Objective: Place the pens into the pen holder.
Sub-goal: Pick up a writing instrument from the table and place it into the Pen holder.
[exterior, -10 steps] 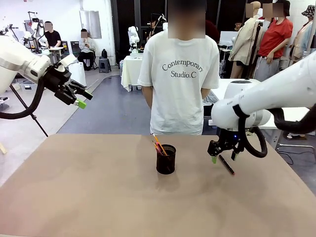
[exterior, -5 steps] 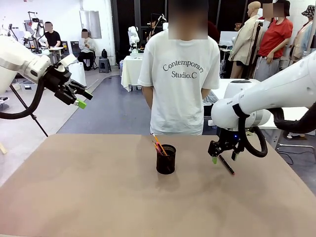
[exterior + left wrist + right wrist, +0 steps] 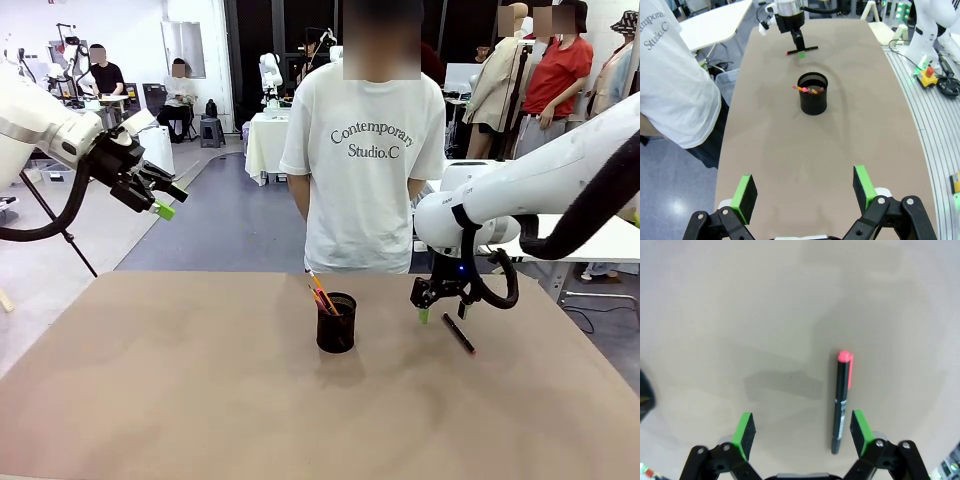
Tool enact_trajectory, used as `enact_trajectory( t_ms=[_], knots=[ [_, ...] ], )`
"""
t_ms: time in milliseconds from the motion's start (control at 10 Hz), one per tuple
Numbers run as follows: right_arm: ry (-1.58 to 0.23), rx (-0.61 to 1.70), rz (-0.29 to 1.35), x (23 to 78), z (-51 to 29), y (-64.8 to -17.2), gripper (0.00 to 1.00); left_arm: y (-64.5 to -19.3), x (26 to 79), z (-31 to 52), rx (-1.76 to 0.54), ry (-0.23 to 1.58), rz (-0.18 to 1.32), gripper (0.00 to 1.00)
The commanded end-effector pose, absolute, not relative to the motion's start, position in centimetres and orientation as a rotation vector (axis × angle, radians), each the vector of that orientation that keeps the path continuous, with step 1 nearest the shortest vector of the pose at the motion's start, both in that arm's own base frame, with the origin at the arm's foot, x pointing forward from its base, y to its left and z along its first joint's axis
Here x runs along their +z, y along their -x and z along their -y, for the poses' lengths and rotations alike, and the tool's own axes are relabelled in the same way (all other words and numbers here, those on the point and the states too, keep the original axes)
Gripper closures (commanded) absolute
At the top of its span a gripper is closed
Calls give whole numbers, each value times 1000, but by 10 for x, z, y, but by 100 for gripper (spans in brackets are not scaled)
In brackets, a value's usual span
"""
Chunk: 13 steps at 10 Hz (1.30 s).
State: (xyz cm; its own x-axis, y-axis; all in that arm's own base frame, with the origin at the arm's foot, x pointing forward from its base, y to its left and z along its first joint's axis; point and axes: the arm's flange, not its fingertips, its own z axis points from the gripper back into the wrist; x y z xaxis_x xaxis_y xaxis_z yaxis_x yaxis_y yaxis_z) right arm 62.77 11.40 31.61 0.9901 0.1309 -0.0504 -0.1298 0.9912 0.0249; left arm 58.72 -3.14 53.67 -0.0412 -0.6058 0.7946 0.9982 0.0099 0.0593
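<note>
The black mesh pen holder [image 3: 336,324] stands mid-table with a yellow-orange pencil and a pinkish pen [image 3: 319,290] leaning out of it; from the left wrist it sits at centre [image 3: 813,96]. A black pen [image 3: 459,333] with a pink-red cap lies flat on the table to the holder's right. My right gripper [image 3: 442,313] hovers open just above it. In the right wrist view the black pen [image 3: 842,401] lies close inside the right finger of the right gripper [image 3: 802,434]. High at the far left, my left gripper [image 3: 170,200] is open and holds nothing [image 3: 805,190].
A person in a white T-shirt [image 3: 365,160] stands at the table's far edge behind the holder, hands behind the back. The brown tabletop [image 3: 200,390] is bare around the holder. A red stop button [image 3: 928,73] sits on the rail beside the table.
My right arm has shifted a little to the left, so its open gripper now hangs over the pen's far-left end. The left arm, the pen and the holder have not moved.
</note>
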Motion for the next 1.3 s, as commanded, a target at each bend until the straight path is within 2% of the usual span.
enact_trajectory(
  t_ms=[0, 1200],
  knots=[
    [8, 90, -25, 315, -115, -642, 0, -586, 537, 31, -1462, 672, 770, 0],
    [13, 59, -4, 301, -93, -644, 0, -586, 537, 31, -1462, 672, 770, 0]
  ],
)
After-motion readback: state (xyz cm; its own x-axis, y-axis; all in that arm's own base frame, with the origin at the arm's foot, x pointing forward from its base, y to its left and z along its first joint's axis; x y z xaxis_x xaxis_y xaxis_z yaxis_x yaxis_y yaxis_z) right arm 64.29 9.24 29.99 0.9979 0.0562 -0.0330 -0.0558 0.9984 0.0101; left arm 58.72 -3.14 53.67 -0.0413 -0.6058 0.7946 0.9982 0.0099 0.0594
